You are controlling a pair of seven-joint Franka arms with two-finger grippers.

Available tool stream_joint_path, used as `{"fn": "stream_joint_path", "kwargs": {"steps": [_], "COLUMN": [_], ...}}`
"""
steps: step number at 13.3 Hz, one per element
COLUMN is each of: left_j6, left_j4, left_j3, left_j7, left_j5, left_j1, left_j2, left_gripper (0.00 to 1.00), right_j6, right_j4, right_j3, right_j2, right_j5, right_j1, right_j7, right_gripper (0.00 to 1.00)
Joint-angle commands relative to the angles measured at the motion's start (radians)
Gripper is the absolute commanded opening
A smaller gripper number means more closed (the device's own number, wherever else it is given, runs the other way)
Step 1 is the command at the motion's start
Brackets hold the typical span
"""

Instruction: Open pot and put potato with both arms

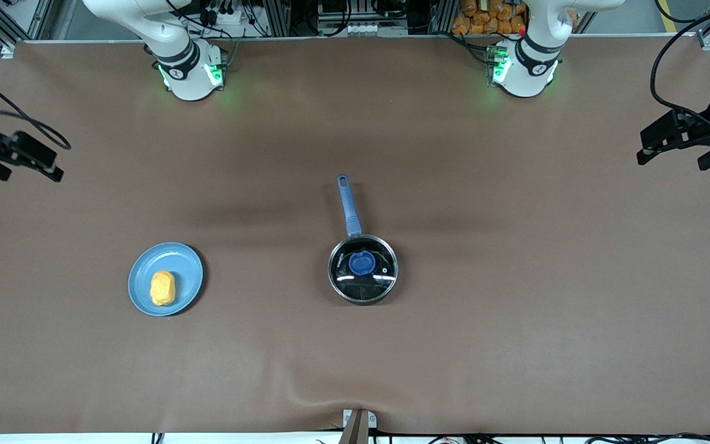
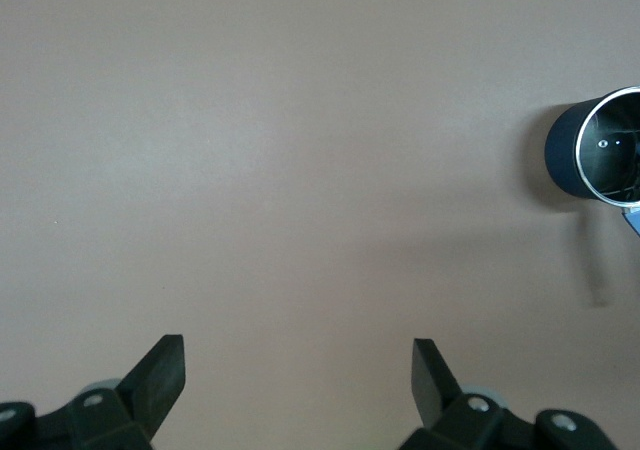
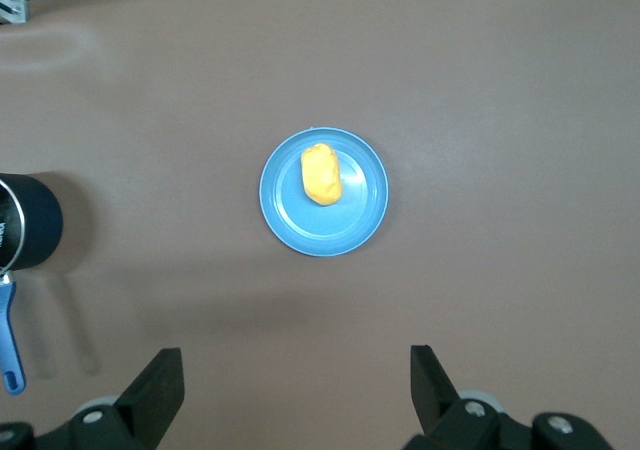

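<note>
The pot (image 1: 334, 279) stands mid-table, black with a steel rim. Its blue handle (image 1: 349, 206) points toward the robots' bases. A glass lid with a blue knob (image 1: 362, 263) lies on it. The potato (image 1: 162, 288) lies on a blue plate (image 1: 190, 266) toward the right arm's end. My right gripper (image 1: 47, 165) hangs open and empty over that end of the table; its wrist view shows the potato (image 3: 321, 174), the plate (image 3: 355, 222) and the pot (image 3: 32, 222). My left gripper (image 1: 649, 148) hangs open and empty over the left arm's end; its wrist view shows the pot (image 2: 590, 146).
The brown table (image 1: 515, 320) carries only the pot and the plate. A small camera mount (image 1: 355, 425) sits at the table edge nearest the front camera. Cables and boxes lie along the edge by the arm bases.
</note>
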Motion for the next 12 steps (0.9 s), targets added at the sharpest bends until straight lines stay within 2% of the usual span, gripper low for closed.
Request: {"fn": "stream_joint_path", "kwargs": {"steps": [1, 4, 6, 12], "left_j6": [0.012, 0.013, 0.013, 0.012], "left_j4": [-0.030, -0.027, -0.027, -0.021], "left_j3": [-0.008, -0.008, -0.006, -0.008], "left_j7": [-0.007, -0.028, -0.115, -0.116], "left_j5": [0.028, 0.025, 0.025, 0.028], "left_j1": [0.000, 0.000, -0.006, 0.008], "left_j2": [-0.026, -0.023, -0.018, -0.001], "left_gripper": [1.00, 1.00, 1.00, 1.00], "right_j6": [0.010, 0.036, 0.065, 0.075], "right_j4": [-0.064, -0.142, -0.190, -0.193], "right_j3": [0.018, 0.027, 0.028, 0.064], "right_j2": [-0.063, -0.131, -0.165, -0.130], "right_j5": [-0.015, -0.016, -0.028, -0.027], "right_j1": [-0.018, -0.016, -0.009, 0.016], "right_j7": [0.022, 0.050, 0.056, 0.059], "right_gripper": [1.00, 1.00, 1.00, 1.00]}}
